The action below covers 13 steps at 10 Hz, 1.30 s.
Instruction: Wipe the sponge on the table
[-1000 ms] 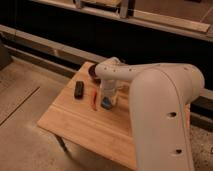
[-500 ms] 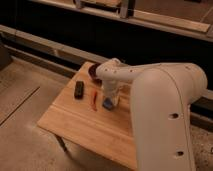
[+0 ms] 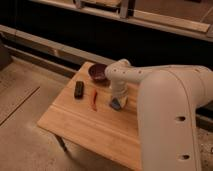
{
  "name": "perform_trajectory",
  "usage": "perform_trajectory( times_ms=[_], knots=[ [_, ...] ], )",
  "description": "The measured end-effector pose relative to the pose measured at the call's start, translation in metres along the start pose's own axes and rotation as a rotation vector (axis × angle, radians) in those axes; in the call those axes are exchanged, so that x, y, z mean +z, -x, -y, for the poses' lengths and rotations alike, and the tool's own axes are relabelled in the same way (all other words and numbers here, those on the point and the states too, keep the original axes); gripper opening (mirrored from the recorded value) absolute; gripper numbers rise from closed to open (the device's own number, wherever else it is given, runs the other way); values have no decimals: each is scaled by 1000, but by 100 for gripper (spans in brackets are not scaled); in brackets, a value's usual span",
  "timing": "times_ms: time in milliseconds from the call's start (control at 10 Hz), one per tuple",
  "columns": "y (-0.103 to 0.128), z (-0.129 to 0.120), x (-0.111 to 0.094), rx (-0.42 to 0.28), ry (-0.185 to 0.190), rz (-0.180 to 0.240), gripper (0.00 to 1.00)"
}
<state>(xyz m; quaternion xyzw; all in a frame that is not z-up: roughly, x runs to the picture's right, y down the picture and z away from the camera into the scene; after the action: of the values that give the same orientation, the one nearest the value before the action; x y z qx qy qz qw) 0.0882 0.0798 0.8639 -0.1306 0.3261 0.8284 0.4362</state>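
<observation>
The robot's gripper [image 3: 119, 99] is closed around the sponge. At the end of the bulky white arm [image 3: 170, 105], it hangs straight down over the far half of the light wooden plank-top table [image 3: 85, 127]. Its tip is at the small blue-grey rectangular sponge [image 3: 115, 105], which moves along with it.

Just to the left lies a thin red-orange stick [image 3: 94, 100], and beyond that a black rectangular remote-like device [image 3: 79, 89]. A dark reddish-brown bowl [image 3: 98, 73] stands near the table's back edge, close to the arm's wrist.

The risk, judged from this layout, is collision. A wiping stroke carried leftward could sweep the sponge into the stick and shove it against the device, while a stroke toward the back edge could knock the bowl. Too light a hold, or too hard a press, might also see the soft sponge slip free or buckle.

No brand, label or lettering can be read on any item.
</observation>
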Motion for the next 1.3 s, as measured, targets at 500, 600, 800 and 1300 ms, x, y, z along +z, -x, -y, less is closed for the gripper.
perform_trajectory(
  times_ms=[500,600,800,1300],
  knots=[
    [0,-40,-23,-116,-24,85,0],
    [-6,-48,-18,-138,-33,80,0],
    [-15,-57,-12,-153,-25,60,0],
    [-42,-77,1,-205,-14,22,0]
  ],
)
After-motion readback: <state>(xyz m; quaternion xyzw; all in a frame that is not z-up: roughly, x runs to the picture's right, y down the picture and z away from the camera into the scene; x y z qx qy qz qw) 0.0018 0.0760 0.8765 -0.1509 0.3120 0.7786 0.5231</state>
